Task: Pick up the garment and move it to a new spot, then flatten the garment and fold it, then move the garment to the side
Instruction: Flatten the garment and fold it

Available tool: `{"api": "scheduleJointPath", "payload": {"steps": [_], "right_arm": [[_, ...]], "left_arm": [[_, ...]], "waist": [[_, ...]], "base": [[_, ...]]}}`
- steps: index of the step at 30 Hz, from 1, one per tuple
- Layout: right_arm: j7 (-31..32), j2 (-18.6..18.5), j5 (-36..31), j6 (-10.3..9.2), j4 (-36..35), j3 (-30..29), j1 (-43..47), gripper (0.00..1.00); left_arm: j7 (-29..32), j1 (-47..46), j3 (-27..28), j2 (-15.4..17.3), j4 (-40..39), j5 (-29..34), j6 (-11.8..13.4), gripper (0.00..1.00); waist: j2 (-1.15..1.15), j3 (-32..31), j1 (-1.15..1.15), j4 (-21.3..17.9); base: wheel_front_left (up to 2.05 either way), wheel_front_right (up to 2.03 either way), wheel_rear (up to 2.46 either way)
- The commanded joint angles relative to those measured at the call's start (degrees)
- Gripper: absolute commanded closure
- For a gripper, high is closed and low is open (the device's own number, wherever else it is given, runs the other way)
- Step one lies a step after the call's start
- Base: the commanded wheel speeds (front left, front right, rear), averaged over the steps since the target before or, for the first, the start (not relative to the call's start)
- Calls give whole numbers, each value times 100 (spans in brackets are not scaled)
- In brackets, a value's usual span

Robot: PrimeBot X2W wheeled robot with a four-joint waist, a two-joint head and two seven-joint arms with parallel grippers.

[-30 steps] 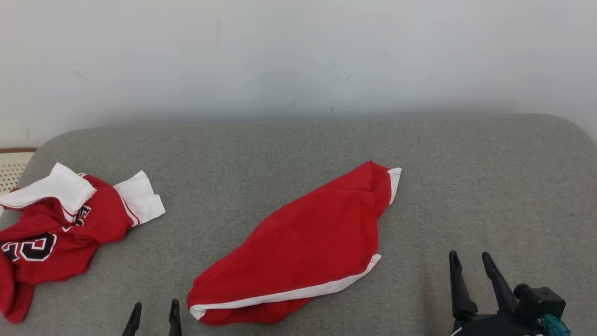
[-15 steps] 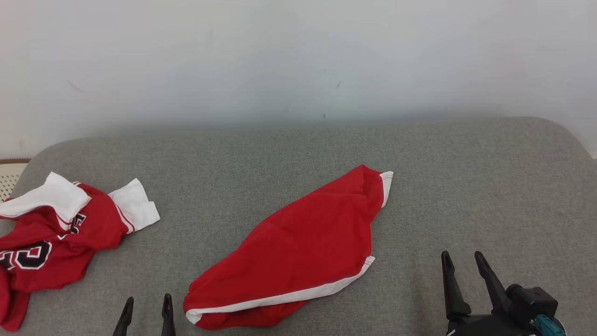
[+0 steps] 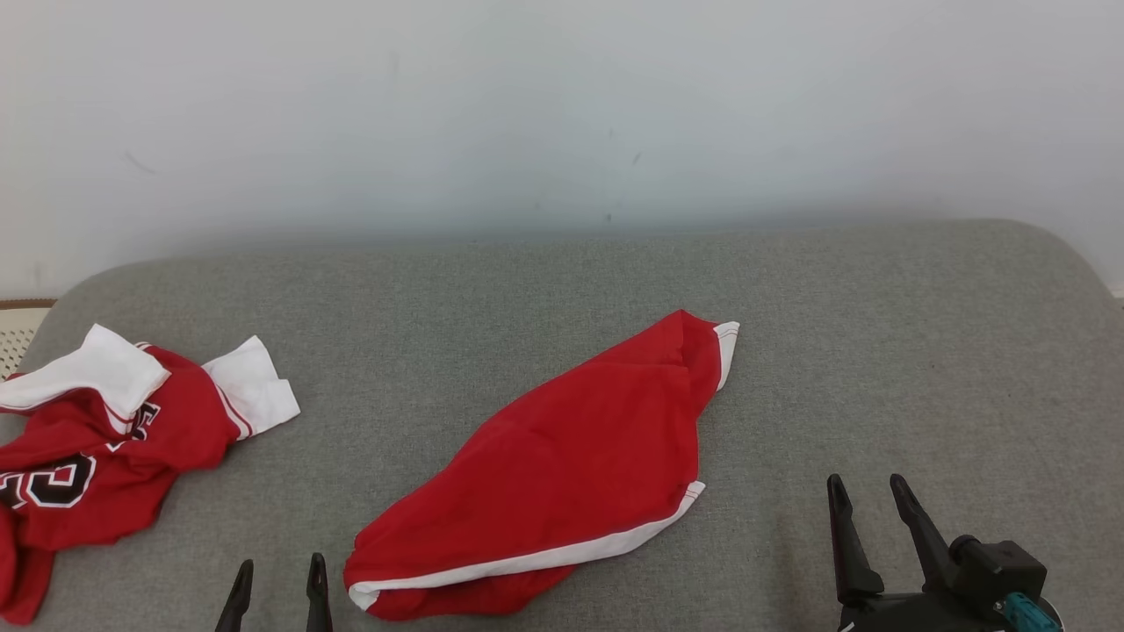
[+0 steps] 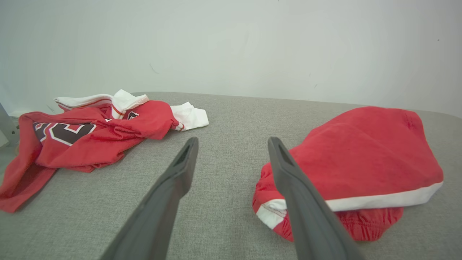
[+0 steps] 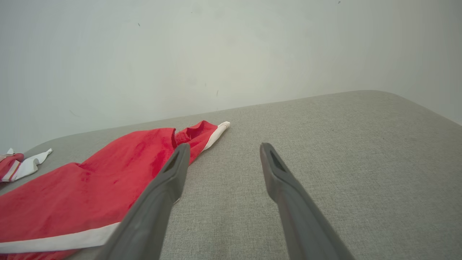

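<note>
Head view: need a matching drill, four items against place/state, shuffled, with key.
1. red shorts
2. jersey
3. left end effector
4. right end effector

A. open, lower right, over bare grey cushion
B. crumpled at far left, black number showing
C. open, lower left, beside the shorts' white-trimmed end
D. lying diagonally mid-cushion

Pairs: 1-D, 2-B, 3-C, 4-A
</note>
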Motion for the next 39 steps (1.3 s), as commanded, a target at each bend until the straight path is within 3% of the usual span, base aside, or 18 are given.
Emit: {"api": "scheduleJointPath", "payload": {"steps": [1,39], "right_arm": [[-14,-7,-12,3,-1,13,62,0],[-22,-8,5,3,82,41,19,0]], "left_arm": [[-16,52,2,-1,-12,60,15,0],[-16,37,29,-23,44,-1,-49,0]], "waist": [[0,4,0,-1],[0,-19,0,-32]], "base": [[0,0,0],[0,0,0]]}}
